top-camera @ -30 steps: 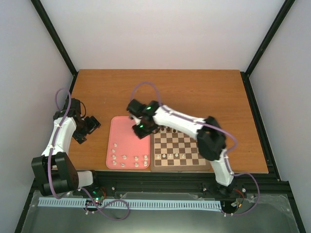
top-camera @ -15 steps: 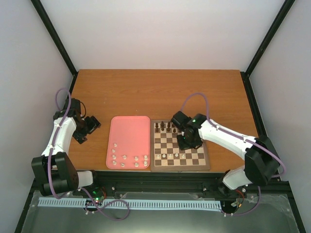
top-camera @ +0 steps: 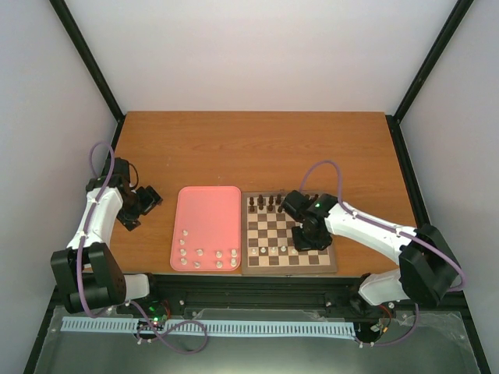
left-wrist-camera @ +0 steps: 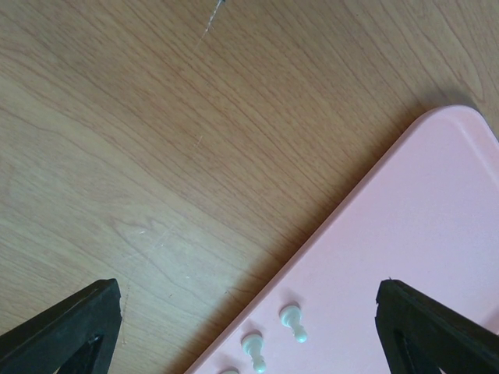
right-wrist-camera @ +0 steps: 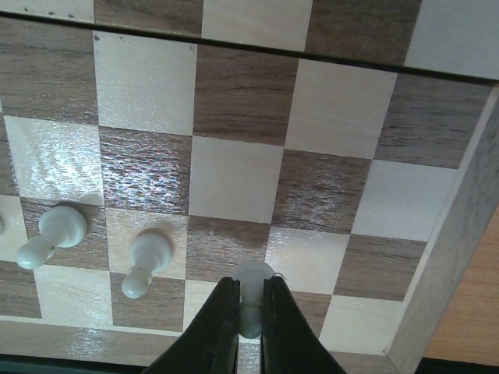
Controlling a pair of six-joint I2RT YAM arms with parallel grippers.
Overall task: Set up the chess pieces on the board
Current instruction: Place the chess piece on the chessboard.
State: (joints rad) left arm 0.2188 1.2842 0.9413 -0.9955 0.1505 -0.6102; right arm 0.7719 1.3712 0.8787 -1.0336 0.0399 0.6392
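Note:
My right gripper (top-camera: 309, 238) is over the near right part of the board (top-camera: 290, 269). In the right wrist view it (right-wrist-camera: 251, 291) is shut on a white pawn (right-wrist-camera: 254, 277), whose base is at a dark square in the second near row. I cannot tell whether the base touches the board (right-wrist-camera: 234, 178). Two white pawns (right-wrist-camera: 146, 260) stand to its left in that row. Several white chess pieces (top-camera: 199, 254) stand in the near part of the pink tray (top-camera: 207, 210). My left gripper (top-camera: 140, 204) is open over the table at the tray's left, with nothing between its fingers.
Dark brown pieces (top-camera: 265, 202) line the far left rows of the board. The left wrist view shows the tray's corner (left-wrist-camera: 437, 202) with two white pawns (left-wrist-camera: 291, 319) near its edge. Bare wooden table lies behind and to the right of the board.
My right arm has swung from the pink tray across to the near right of the board with the pawn, then come down a little. The left arm has not moved.

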